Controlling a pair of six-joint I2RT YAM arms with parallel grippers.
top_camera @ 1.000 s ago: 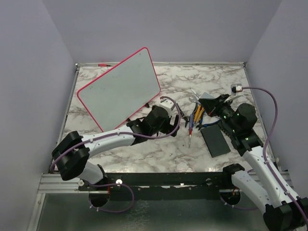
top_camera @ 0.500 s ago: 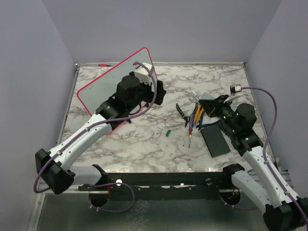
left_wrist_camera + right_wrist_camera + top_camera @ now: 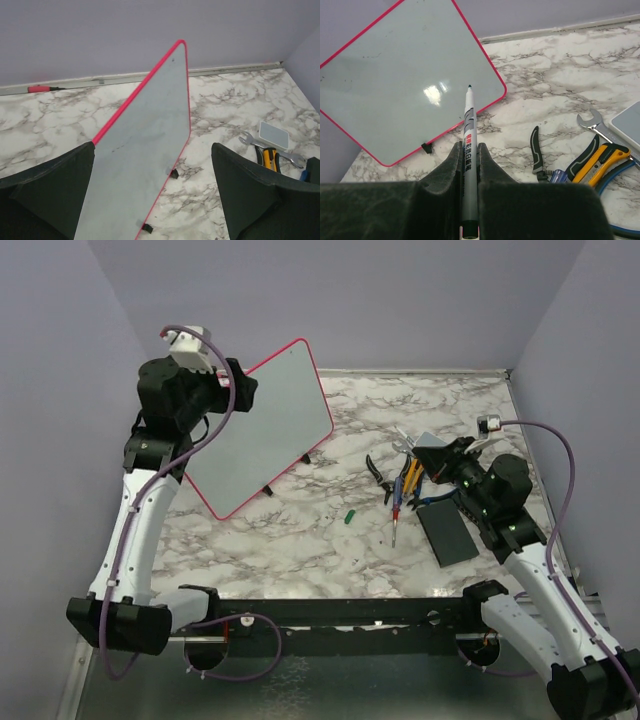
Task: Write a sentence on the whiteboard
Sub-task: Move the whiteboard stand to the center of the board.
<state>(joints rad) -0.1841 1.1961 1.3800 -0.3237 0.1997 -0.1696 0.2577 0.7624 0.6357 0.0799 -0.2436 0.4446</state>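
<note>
Right pincer (image 3: 468, 150) clamps a marker (image 3: 468, 120) (tip bare); left pincer (image 3: 152, 146) gapes wide by the tilted whiteboard (image 3: 145, 150).

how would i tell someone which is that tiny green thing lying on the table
Start at the whiteboard propped up at the back left of the marble table, then look right toward the tool pile. On the bare marble between them, nearer the front edge, lies the small green piece, possibly a marker cap. It is the only green item and lies alone, touching nothing.
</note>
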